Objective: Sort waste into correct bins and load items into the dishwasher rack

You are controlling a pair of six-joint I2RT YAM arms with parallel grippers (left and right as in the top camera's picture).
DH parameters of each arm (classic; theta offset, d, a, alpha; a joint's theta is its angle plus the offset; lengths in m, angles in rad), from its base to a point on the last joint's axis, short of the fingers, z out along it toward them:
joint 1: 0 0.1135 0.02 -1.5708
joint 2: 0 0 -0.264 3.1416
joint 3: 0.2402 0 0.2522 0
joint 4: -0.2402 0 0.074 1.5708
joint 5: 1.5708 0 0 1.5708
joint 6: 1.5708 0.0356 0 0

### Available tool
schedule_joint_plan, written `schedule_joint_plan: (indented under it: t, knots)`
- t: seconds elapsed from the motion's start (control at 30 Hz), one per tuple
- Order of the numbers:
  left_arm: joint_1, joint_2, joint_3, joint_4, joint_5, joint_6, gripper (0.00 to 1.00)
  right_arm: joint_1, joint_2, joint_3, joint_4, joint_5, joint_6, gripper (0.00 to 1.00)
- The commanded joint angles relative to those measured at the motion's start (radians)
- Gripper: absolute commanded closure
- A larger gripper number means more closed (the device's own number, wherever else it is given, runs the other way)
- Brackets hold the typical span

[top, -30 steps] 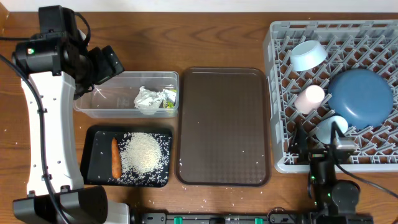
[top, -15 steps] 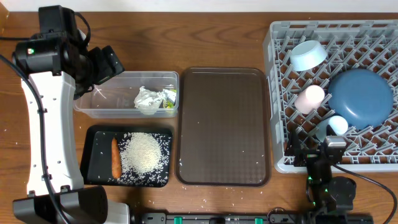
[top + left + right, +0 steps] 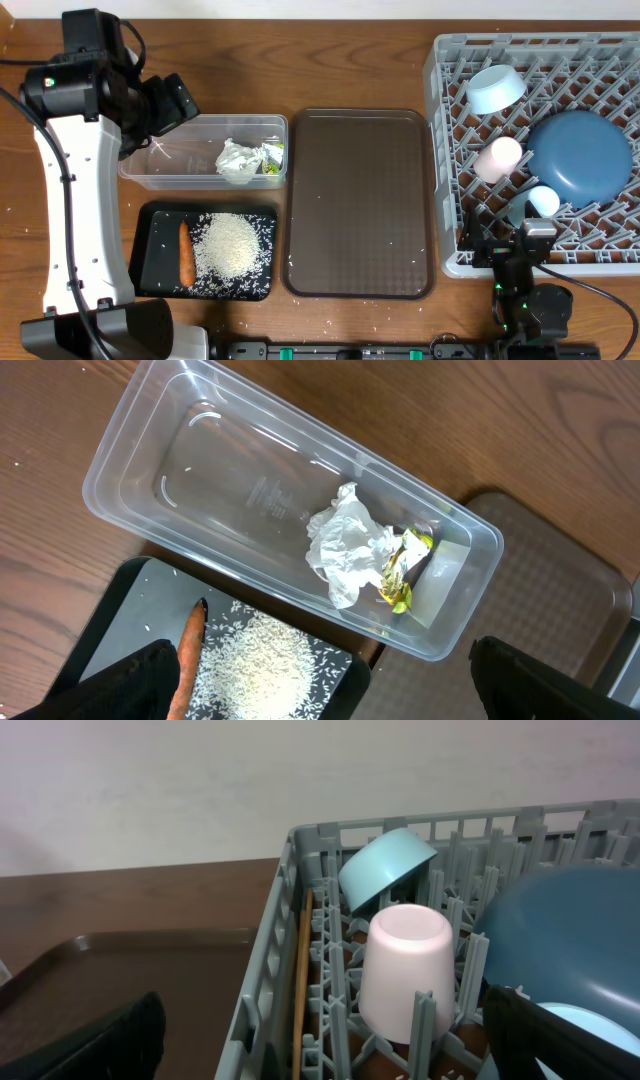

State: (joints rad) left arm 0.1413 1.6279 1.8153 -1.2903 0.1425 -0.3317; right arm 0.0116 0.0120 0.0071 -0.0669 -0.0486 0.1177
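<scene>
Wooden tabletop (image 3: 350, 60): its square grey plastic pegged rack (image 3: 440, 180) looks partly loaded. At the rack's edge the right gripper (image 3: 320, 1020), and far off the left gripper (image 3: 320, 670), gape empty; withdrawal seems next.

Wooden desk (image 3: 350, 60), grey rack (image 3: 436, 130) at right holding blue plate (image 3: 582, 160), pink cup (image 3: 498, 158), light-blue cup (image 3: 541, 202) and pale bowl (image 3: 494, 88), brown tray (image 3: 360, 200) in the middle, wrapper (image 3: 243, 158) in clear tub (image 3: 175, 160), carrot (image 3: 186, 252) beside rice (image 3: 233, 245) on black tray (image 3: 155, 235)

Wrapper (image 3: 240, 158) in tub (image 3: 165, 172); carrot (image 3: 186, 252), rice (image 3: 233, 245) in shallow tray (image 3: 150, 232) before it; plate (image 3: 580, 155), cups (image 3: 497, 158), bowl (image 3: 495, 88) in rack (image 3: 600, 55), right.
</scene>
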Motion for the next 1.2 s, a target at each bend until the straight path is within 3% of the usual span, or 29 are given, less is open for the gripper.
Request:
schedule_joint_plan:
  t: [0.0,0.4,0.7,0.9,1.17]
  knots:
    - [0.004,0.001,0.010,-0.003,-0.013,0.018,0.05,0.008,-0.006,-0.002,-0.005,0.007,-0.014,0.01]
    - [0.003,-0.040,-0.021,-0.004,-0.013,0.018,0.05,0.008,-0.006,-0.002,-0.005,0.007,-0.014,0.01]
    - [-0.080,-0.331,-0.124,-0.003,-0.013,0.018,0.05,0.008,-0.006,-0.002,-0.005,0.007,-0.014,0.01]
    - [-0.147,-0.636,-0.377,-0.003,-0.013,0.018,0.05,0.008,-0.006,-0.002,-0.005,0.007,-0.014,0.01]
    - [-0.152,-1.079,-0.858,-0.003,-0.087,0.017,0.02,0.008,-0.006,-0.002,-0.005,0.007,-0.014,0.01]
